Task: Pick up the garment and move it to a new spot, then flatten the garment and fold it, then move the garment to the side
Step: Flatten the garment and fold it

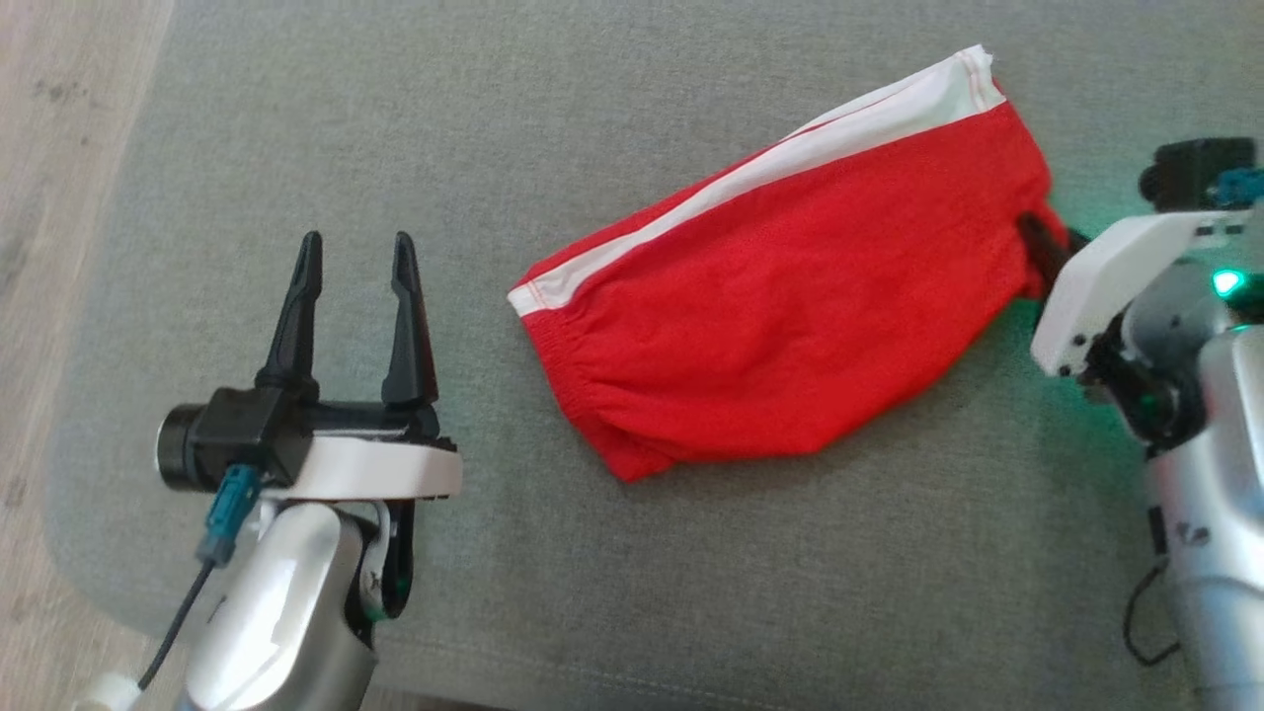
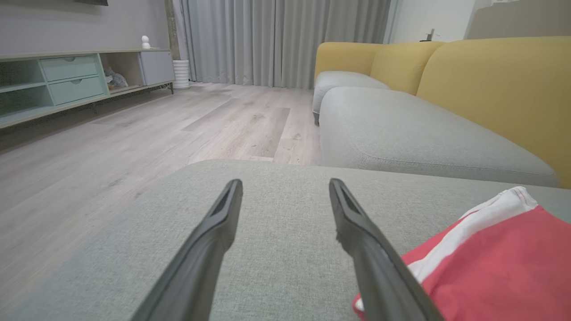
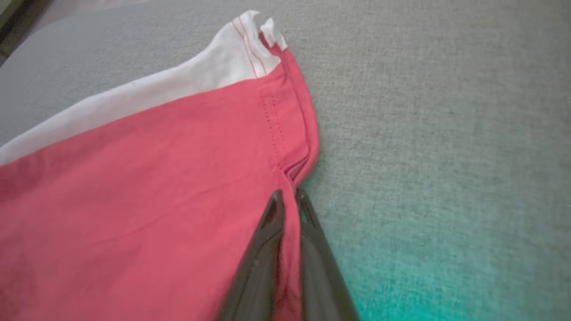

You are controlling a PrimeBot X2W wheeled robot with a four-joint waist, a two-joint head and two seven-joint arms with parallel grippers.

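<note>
The garment (image 1: 790, 296) is a pair of red shorts with a white side stripe, folded and lying slantwise on the grey cushion (image 1: 592, 592). My right gripper (image 1: 1037, 247) is shut on the garment's right edge; in the right wrist view its two dark fingers (image 3: 267, 249) pinch the red hem (image 3: 294, 169) between them. My left gripper (image 1: 355, 262) stands open over bare cushion, to the left of the garment and apart from it. In the left wrist view the garment (image 2: 490, 263) lies at the lower right, just beyond the right finger (image 2: 370, 249).
The cushion's rounded left edge (image 1: 89, 395) drops to a wooden floor (image 2: 134, 133). A yellow-backed sofa (image 2: 468, 89) with grey seats stands beyond the cushion, and a low shelf unit (image 2: 67, 80) runs along the left wall.
</note>
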